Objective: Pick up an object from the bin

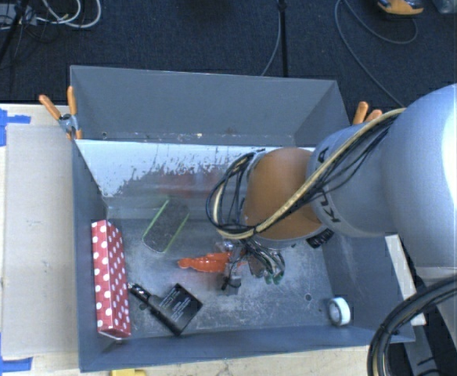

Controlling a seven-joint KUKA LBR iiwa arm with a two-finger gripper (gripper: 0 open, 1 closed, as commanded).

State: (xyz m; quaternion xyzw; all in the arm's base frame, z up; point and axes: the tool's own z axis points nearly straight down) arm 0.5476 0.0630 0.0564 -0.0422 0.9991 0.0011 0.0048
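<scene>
In the camera view we see the gripper (231, 279) low near the middle of the bin (213, 108), and we cannot tell how its jaws stand. An orange piece (199, 263) lies at its 9 o'clock, right end against the gripper. A grey pad (166, 225) lies at 10 o'clock, a black gadget (170, 305) at 8, a spotted red box (109, 279) beyond at 9, and a white ring (338, 310) at 4.

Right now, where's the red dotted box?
In the camera view, the red dotted box lies along the bin's left wall, black gadget just right of it.
</scene>
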